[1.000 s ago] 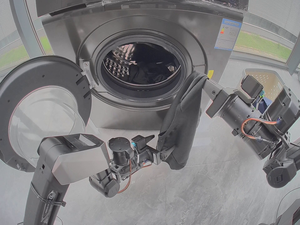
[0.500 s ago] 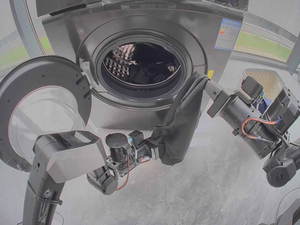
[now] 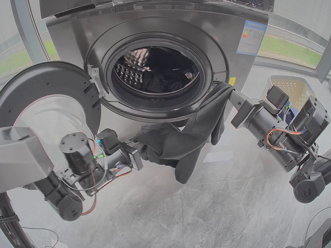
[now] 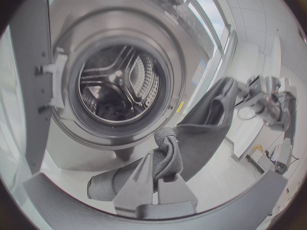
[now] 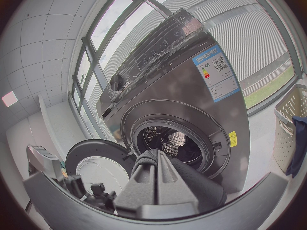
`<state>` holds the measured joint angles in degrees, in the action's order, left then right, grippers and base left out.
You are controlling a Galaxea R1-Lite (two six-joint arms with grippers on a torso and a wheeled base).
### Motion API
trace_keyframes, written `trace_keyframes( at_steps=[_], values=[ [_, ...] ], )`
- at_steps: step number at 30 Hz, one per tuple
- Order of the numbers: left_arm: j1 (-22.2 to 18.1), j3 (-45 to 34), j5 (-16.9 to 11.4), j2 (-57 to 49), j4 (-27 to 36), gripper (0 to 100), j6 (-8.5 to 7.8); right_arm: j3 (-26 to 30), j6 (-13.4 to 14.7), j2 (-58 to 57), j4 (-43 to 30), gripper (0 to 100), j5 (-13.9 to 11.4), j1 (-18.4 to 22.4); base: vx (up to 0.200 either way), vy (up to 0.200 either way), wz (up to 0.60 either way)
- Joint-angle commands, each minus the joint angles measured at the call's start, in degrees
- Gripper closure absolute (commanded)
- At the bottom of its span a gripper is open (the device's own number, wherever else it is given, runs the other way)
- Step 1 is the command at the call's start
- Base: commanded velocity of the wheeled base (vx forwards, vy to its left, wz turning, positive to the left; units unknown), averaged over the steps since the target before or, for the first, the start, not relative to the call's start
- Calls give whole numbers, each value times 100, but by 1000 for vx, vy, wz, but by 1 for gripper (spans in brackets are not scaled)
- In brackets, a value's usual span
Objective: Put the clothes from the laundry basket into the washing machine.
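Part done, by the look of it: some dark clothes (image 3: 162,81) already lie at the bottom of the drum (image 3: 131,73), and the door (image 3: 44,86) of the washer (image 3: 69,42) stands wide open at its left edge. The grey garment (image 3: 186,138) in hand is not yet in; it hangs stretched between the two arms, outside the port and just under its lower right rim. The basket (image 5: 287,128) by the washer's right side has a blue piece (image 5: 299,144) draped over its rim, so at least that one is left after this.

The left gripper (image 4: 156,173) has its jaws nearly together, pinching a bunched fold of the garment's low end. The right gripper (image 5: 156,163) has its jaws pressed close on the garment's upper end, cloth wrapped over the tips
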<state>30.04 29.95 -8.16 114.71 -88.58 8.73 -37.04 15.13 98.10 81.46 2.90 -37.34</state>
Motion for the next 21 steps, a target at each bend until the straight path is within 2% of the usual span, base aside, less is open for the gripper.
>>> trace_keyframes(
  at_steps=[1,7,11,15,21],
  values=[
    [-253,-807,-19,-1680,-2,100,32,126,-10,-28,2,100,-26,122,0,0,0],
    [-464,-640,-55,-1874,-2,100,50,276,-28,-36,2,100,-18,148,0,0,0],
    [-613,-394,16,-1900,-10,100,50,372,-89,-10,10,100,-44,315,0,0,0],
    [-648,-332,16,-1997,-10,100,59,355,-151,-1,10,100,-62,464,0,0,0],
    [-745,-104,16,-2234,-2,100,68,329,-159,-19,10,100,-44,473,0,0,0]
  ],
)
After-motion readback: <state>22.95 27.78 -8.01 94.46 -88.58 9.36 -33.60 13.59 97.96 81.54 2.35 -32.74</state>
